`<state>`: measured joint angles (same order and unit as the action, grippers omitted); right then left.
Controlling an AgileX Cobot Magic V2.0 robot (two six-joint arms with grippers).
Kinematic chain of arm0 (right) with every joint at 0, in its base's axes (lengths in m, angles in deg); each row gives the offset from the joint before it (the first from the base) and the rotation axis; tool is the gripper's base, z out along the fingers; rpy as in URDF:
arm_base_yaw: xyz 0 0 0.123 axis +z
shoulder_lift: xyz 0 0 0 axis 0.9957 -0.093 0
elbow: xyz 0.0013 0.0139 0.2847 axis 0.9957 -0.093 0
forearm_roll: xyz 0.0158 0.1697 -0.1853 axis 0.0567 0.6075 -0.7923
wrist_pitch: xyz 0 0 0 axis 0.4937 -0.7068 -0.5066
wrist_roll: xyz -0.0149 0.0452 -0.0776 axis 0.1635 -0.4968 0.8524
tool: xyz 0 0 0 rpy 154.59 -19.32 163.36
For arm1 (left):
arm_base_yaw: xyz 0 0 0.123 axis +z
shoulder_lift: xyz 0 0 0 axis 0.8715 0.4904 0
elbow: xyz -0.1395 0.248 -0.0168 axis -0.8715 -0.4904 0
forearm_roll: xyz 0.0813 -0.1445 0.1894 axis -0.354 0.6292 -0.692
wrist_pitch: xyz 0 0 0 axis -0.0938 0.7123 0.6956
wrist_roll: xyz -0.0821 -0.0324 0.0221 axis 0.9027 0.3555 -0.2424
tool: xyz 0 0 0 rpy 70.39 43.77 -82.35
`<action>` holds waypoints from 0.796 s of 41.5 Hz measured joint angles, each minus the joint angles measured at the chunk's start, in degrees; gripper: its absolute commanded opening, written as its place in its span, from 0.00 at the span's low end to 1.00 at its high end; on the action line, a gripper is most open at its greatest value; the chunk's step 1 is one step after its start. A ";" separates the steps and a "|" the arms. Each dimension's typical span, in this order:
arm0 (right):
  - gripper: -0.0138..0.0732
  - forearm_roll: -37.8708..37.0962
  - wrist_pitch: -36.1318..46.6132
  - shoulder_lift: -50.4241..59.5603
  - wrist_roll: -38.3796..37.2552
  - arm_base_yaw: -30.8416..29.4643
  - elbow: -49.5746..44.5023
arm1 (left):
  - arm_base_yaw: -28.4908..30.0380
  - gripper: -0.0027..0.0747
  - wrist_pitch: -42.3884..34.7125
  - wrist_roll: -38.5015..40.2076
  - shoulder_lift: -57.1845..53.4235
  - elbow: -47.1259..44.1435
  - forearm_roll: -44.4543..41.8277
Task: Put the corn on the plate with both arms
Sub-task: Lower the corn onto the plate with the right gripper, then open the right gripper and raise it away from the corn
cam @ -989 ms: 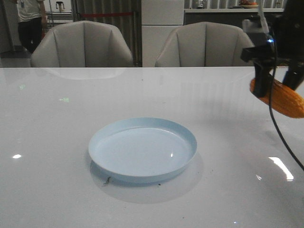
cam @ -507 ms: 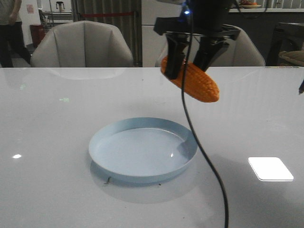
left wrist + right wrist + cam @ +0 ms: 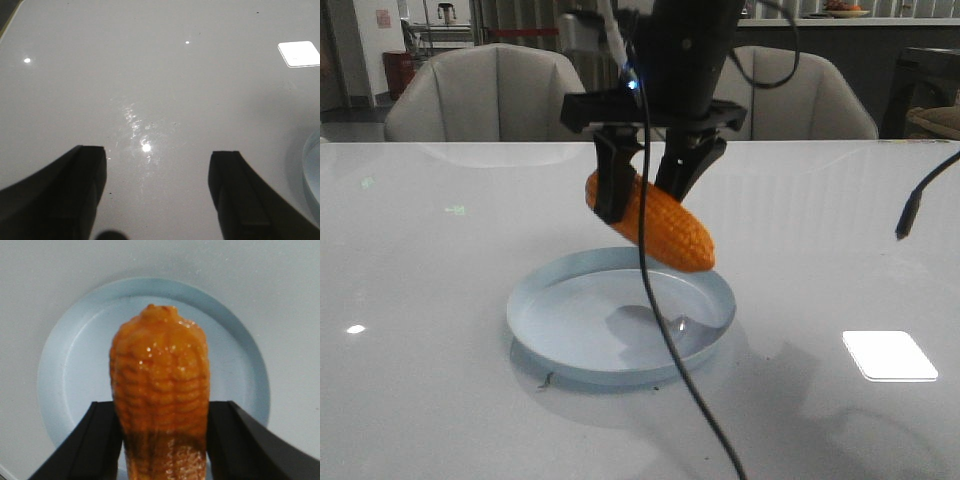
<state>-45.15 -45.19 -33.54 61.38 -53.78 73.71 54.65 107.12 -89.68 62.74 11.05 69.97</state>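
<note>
Right gripper (image 3: 645, 195) jaws clamped on corn (image 3: 652, 222), cob tilted, hanging above plate (image 3: 560, 345), not touching. Left gripper (image 3: 157, 172) jaws wide apart, empty, over bare bench (image 3: 160, 75) beside plate. Risks: glossy cob slipping early; tilted drop landing tip-first, rolling over low rim.
</note>
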 measured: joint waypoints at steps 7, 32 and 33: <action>0.57 1.21 0.31 -3.86 0.00 0.75 0.00 | 0.00 0.68 0.01 0.00 0.00 0.00 0.00; 0.84 1.33 -0.82 -4.78 0.00 1.01 1.31 | 0.00 0.68 -0.30 0.00 0.00 0.00 0.00; 0.84 1.33 -1.45 -4.78 0.00 1.01 1.69 | 0.00 0.68 -0.30 0.00 0.00 0.00 0.00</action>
<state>-43.82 -46.64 -38.32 61.38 -52.77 75.40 54.65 106.81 -89.68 62.74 11.05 69.97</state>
